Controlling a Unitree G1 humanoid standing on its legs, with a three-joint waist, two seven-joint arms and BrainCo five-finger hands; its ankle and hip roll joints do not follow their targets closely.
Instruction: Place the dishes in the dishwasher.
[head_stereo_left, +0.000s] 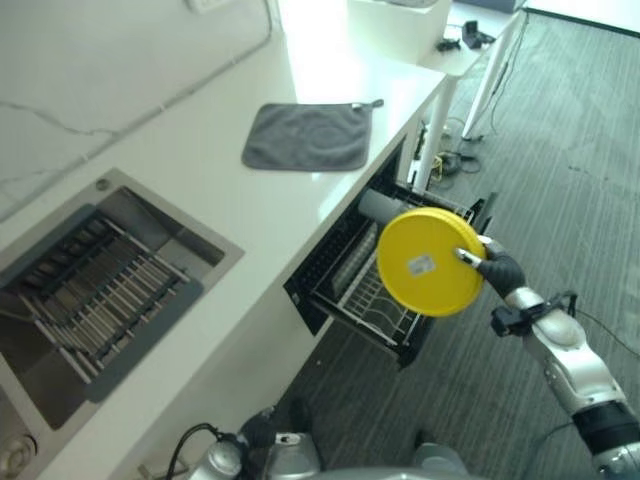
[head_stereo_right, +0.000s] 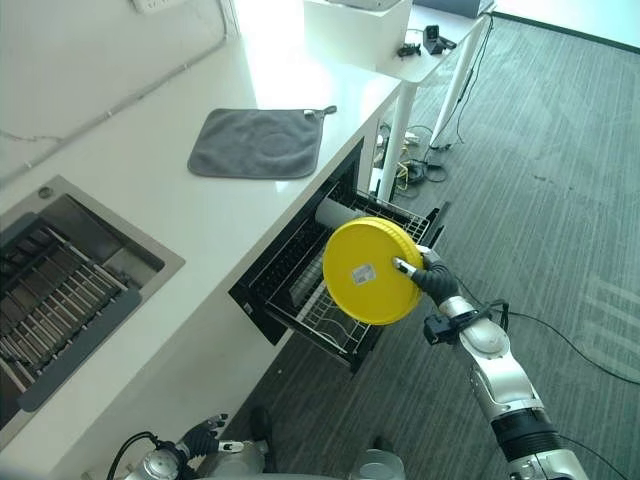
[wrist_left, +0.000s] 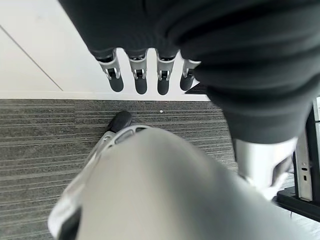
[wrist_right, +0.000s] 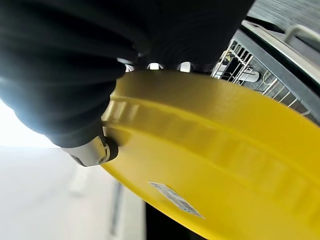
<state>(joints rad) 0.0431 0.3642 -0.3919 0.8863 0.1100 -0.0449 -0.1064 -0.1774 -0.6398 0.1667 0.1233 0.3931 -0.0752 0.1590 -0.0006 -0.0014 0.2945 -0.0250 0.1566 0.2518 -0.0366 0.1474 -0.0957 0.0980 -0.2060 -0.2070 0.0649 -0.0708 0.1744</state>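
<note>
Plate: a round yellow plate (head_stereo_left: 430, 262) was held on edge above the open dishwasher, its underside with a small white label turned towards the head camera.
Right robot hand: the right robot hand (head_stereo_left: 497, 268) was clamped on the plate's rim at the side away from the counter, the thumb (wrist_right: 95, 152) pressed on the underside and the fingers curled over the edge.
Left robot hand: the left robot hand (wrist_left: 145, 75) was seen low over the carpeted floor, its fingers straight, apart and holding nothing.
Dishwasher: the dishwasher (head_stereo_left: 340, 262) was set under the counter edge, with its wire rack (head_stereo_right: 330, 318) pulled out over the floor.
Rack contents: a pale cylindrical item (head_stereo_left: 378, 207) lay at the far end of the rack, just behind the plate.
Counter: a white counter (head_stereo_left: 250, 215) carried a grey cloth (head_stereo_left: 308, 136) lying flat near its edge.
Sink: a steel sink (head_stereo_left: 95, 285) with a slatted grid inside was set into the counter, well apart from the cloth.
</note>
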